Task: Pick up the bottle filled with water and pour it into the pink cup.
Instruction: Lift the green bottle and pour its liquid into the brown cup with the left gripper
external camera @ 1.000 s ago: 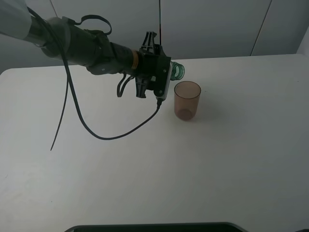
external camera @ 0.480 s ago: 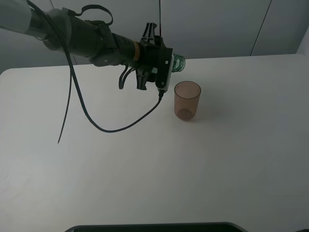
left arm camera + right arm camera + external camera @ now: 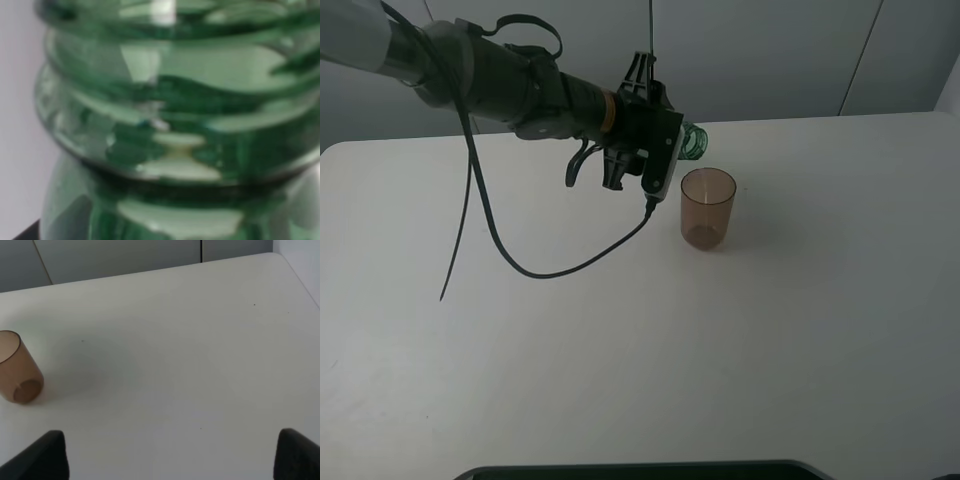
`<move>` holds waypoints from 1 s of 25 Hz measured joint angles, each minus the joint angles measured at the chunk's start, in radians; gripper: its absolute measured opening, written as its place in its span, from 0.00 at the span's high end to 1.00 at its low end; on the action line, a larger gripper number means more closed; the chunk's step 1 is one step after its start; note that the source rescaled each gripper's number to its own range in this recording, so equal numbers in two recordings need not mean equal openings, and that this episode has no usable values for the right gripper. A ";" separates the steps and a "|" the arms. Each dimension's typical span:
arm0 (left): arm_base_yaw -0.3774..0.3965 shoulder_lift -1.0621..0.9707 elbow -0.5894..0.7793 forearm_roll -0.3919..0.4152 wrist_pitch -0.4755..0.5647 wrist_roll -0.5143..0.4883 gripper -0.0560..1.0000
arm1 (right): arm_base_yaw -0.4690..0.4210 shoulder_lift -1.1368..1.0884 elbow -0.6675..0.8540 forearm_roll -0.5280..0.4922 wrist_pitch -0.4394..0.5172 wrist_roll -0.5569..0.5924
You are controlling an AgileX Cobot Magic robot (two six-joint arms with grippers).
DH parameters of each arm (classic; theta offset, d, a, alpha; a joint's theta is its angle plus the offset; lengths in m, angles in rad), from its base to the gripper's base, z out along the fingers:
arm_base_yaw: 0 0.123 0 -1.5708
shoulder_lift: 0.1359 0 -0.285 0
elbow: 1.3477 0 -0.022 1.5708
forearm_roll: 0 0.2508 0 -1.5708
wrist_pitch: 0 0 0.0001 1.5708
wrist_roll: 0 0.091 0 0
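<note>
My left gripper (image 3: 663,142) is shut on the green see-through bottle (image 3: 692,143) and holds it tipped nearly level in the air. Only the bottle's open threaded neck sticks out, pointing right, just above and left of the pink cup's rim. The pink cup (image 3: 707,208) stands upright on the white table (image 3: 620,350). No water stream shows. The left wrist view is filled by the bottle's ribbed green wall (image 3: 170,125). In the right wrist view my right gripper (image 3: 170,460) is open, low over the table, with the cup (image 3: 16,369) far off to one side.
A black cable (image 3: 520,262) hangs in a loop from the left arm over the table. A dark edge (image 3: 640,470) runs along the table's front. Grey wall panels stand behind the table.
The left arm rose and turned at the wrist, then the bottle's neck came down a little and nearer the cup's rim. The cup and the right gripper have not moved.
</note>
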 joint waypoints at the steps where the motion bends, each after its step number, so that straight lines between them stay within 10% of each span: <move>1: 0.000 0.000 0.000 0.002 0.000 0.000 0.92 | 0.000 0.000 0.000 0.000 0.000 0.000; 25: -0.002 0.000 0.000 0.092 0.007 0.002 0.92 | 0.000 0.000 0.000 0.000 0.000 0.000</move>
